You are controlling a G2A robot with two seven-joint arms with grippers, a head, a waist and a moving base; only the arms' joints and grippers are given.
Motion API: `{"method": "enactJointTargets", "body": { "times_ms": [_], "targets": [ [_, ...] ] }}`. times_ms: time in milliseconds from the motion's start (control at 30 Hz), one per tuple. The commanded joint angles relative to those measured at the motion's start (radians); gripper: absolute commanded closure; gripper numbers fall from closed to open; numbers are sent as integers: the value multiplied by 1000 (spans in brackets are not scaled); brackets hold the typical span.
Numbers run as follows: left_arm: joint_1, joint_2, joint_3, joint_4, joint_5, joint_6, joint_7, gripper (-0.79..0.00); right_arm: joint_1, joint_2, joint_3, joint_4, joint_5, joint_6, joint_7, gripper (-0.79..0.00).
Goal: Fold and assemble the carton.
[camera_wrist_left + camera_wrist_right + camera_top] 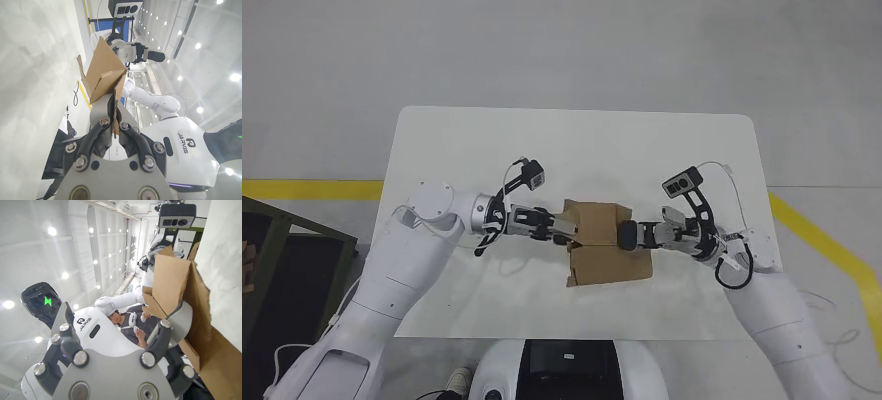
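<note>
Far to the left, a dark green crate [270,250] stands on the floor beside a yellow floor line [312,188], off the edge of the white table [492,150]. From that side the left arm stretches in over the tabletop. The left gripper [562,230] is pinched tight on a thin flap at the left side of the carton [604,222]. Seen from the wrist, the cardboard edge runs straight down between the two dark fingers [118,113], which are pressed onto it from both sides.

The carton sits about mid-table between the two grippers, brown and only half formed. One panel stands up at an angle, loose flaps stick out, and another panel spreads toward the near edge of the table. I can't tell whether its underside rests on the table or is lifted off it.

On the right, the right gripper [628,238] meets the carton's right side with its jaws spread wide. One finger [180,315] lies against a brown panel, and the other finger [63,315] is well clear of the cardboard, gripping nothing.
</note>
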Motion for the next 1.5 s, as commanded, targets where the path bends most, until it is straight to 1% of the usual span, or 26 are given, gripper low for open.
{"method": "enactJointTargets", "body": {
  "times_ms": [0, 300, 433, 600, 733, 867, 1000, 1267, 1467],
  "targets": [
    [0, 0, 1, 1, -1, -1, -2, 0, 5, -3, -2, 9, 11, -1, 2, -785],
    [1, 2, 4, 7, -2, -4, -10, 0, 19, -20, -5, 51, 118, 24, 20, -785],
    [3, 4, 4, 12, -1, -3, -14, 0, 18, -25, -1, 61, 171, 58, 37, -785],
    [3, 5, 4, 15, 1, -4, -16, 0, 20, -29, 4, 61, 177, 83, 50, -785],
    [3, 6, 4, 15, -3, -6, -14, 0, 24, -31, 7, 58, 144, 74, 47, -785],
    [-2, 6, 0, 17, -7, -10, -8, 0, 32, -28, 17, 66, 54, 34, 37, -785],
    [-4, 8, -5, 18, -10, -10, -11, 0, 24, -25, 21, 58, 3, 19, 54, -785],
    [-3, 9, -3, 9, -15, -10, -8, 0, 8, -30, 4, 42, -54, -14, 46, -785],
    [-1, 10, -4, -1, -19, -7, -8, 0, 17, -37, -11, 74, -74, -55, 35, -785]
  ]
}}
